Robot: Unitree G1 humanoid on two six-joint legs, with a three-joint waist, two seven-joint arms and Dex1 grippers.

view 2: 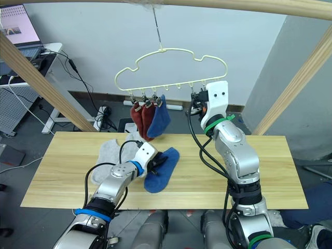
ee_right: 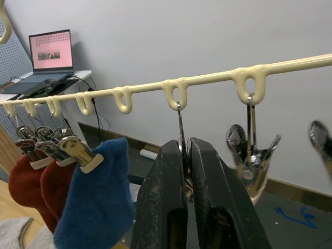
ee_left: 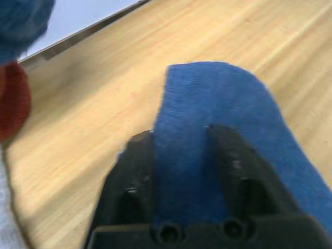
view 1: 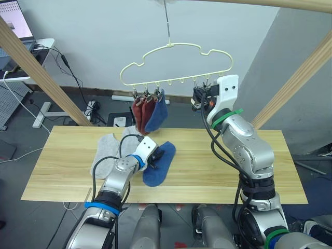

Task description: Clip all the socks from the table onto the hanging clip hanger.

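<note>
Three socks already hang from the clip hanger (view 1: 176, 65): two rust red (view 1: 141, 111) and one blue (view 1: 157, 115), bunched on the clips at the robot's left end. Three more lie on the table (view 1: 218, 166). A blue sock (view 1: 158, 165) lies flat near the middle, and two grey socks (view 1: 106, 153) lie just beside it toward the robot's left, overlapping each other.

The left gripper (ee_left: 181, 137) sits on the blue sock on the table, one black finger at each side of a raised fold of the fabric. The fingers are still closing on that fold, near the sock's open end.

The right gripper (ee_right: 187, 155) is raised to the hanger's bar, its two fingers pressed together around a metal clip (ee_right: 181, 135) hanging from a loop. Another empty clip (ee_right: 252, 155) hangs just beside it.

Each sock looks light, soft and limp, so it will likely sag and fold wherever it is lifted. A pinch at the cuff edge seems the best hold, leaving a free rim of cloth for the clip. The hanger hangs from a single hook (view 1: 167, 21) and may well swing when pushed.
</note>
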